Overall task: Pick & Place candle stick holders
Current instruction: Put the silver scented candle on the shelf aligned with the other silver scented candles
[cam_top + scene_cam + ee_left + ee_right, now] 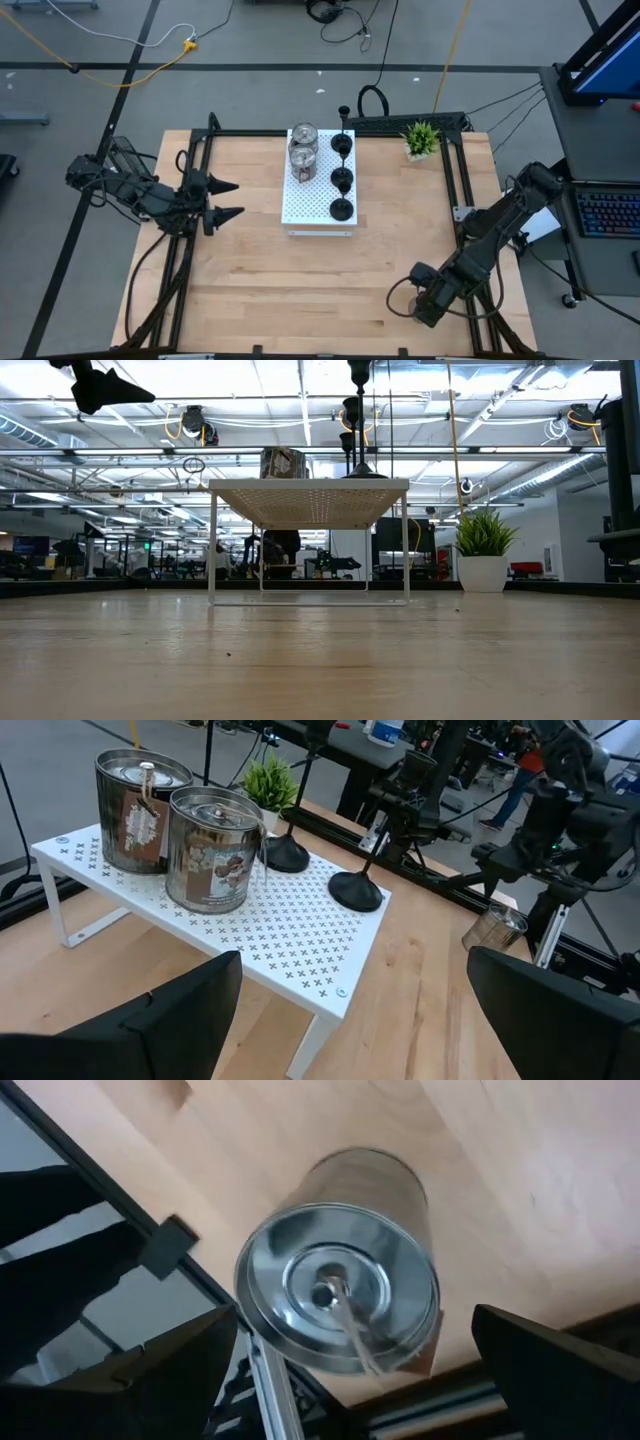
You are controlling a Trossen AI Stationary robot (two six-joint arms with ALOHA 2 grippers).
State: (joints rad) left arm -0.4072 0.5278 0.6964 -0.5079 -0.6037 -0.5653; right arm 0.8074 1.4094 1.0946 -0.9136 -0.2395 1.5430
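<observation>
The right gripper (350,1370) hangs spread directly over a silver tin standing on the wooden surface (250,280) near its edge, while the left gripper (232,200) waits spread beside the white perforated board (318,215).

Three black holders (342,180) and two silver tins (302,150) stand on one white shelf (305,205); a third tin (340,1295) sits apart; one plant (421,138).

Grey floor (250,40) with yellow cable (130,75) and dark tape lines. Open workshop hall beyond the wood table (260,280): bright ceiling strip lights (480,380), pipes and cable loops overhead, desks and monitors far back, keyboard (608,212) on side bench.
</observation>
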